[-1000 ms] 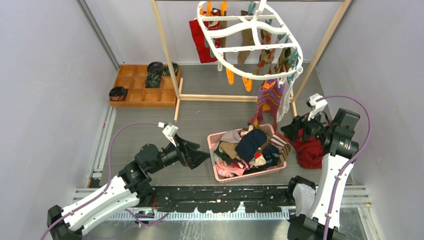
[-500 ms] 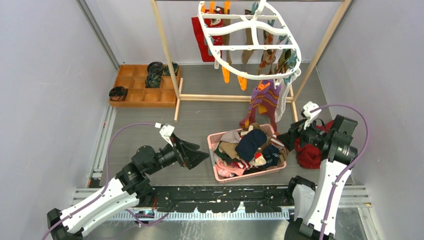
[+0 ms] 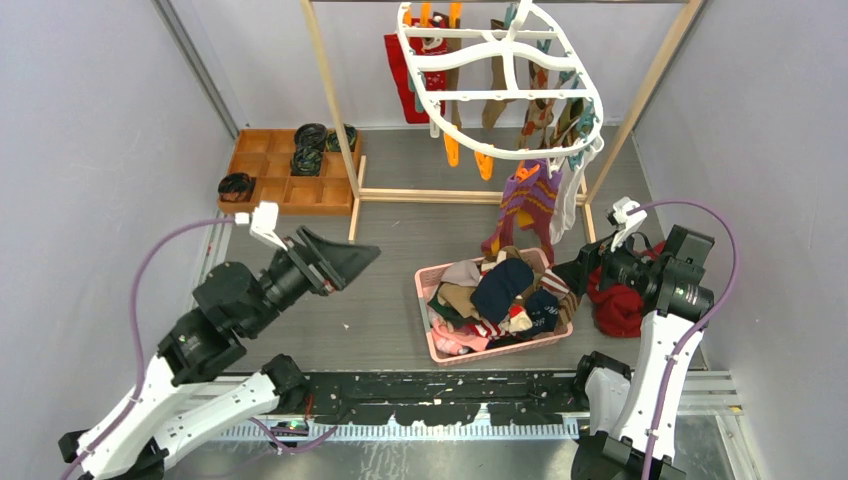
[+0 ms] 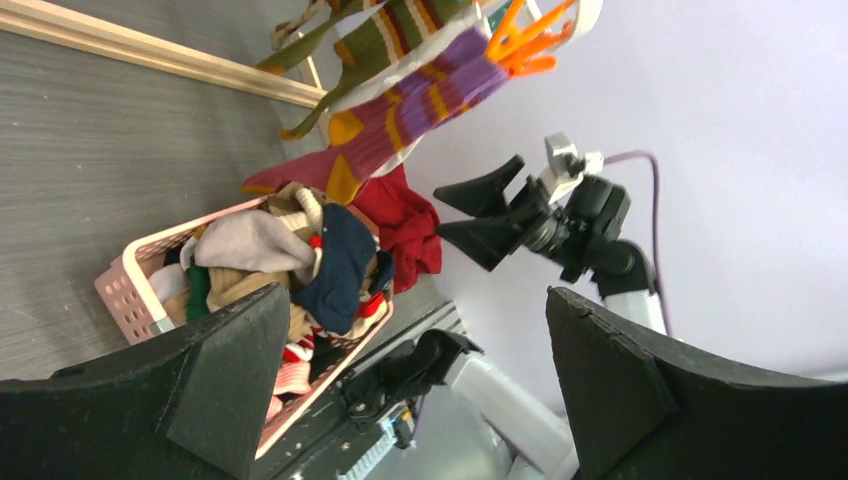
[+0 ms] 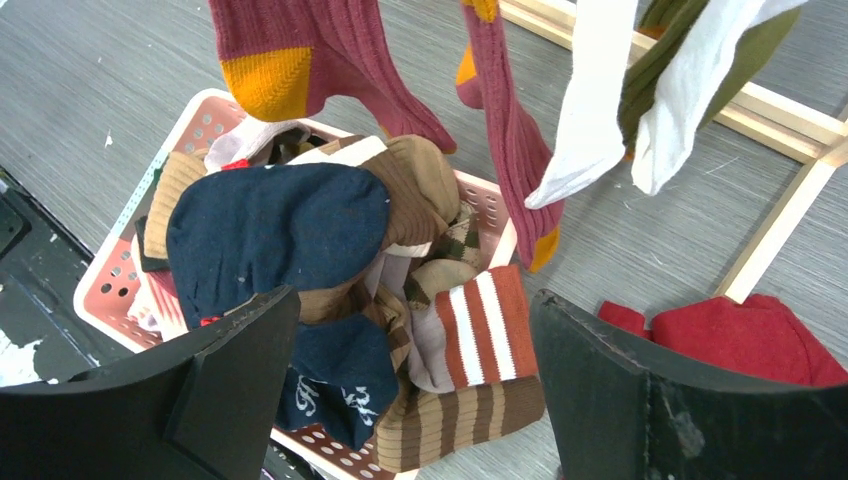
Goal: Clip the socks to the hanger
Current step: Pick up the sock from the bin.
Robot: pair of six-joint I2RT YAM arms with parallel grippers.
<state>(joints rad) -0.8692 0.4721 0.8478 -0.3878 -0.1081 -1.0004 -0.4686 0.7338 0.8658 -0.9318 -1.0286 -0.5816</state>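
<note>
Two grippers, both spread wide, nothing held. Read the step as the reach for the next sock. Right gripper (image 4: 445, 212) poised at the far-right corner of basket (image 3: 432, 345), low over the heaped socks (image 3: 500, 290), brown-striped and navy ones uppermost. Left gripper (image 3: 355, 265) raised off the table, well left of basket, pointing toward the rack side. Hanger (image 3: 500, 96) high at the back under the rack (image 3: 330, 100) rail, several socks already pegged, purple-striped sock (image 3: 530, 205) dangling to just above basket. Next move, as judged: lower right gripper onto one top sock, pinch a single layer, lift without dragging neighbours, then carry to a free peg (image 4: 520, 45), perhaps with left gripper steadying the frame. Tight on the right: hanging socks just ahead, rack post, red cloth (image 3: 620, 305) and wall close by. Open floor left of basket.
</note>
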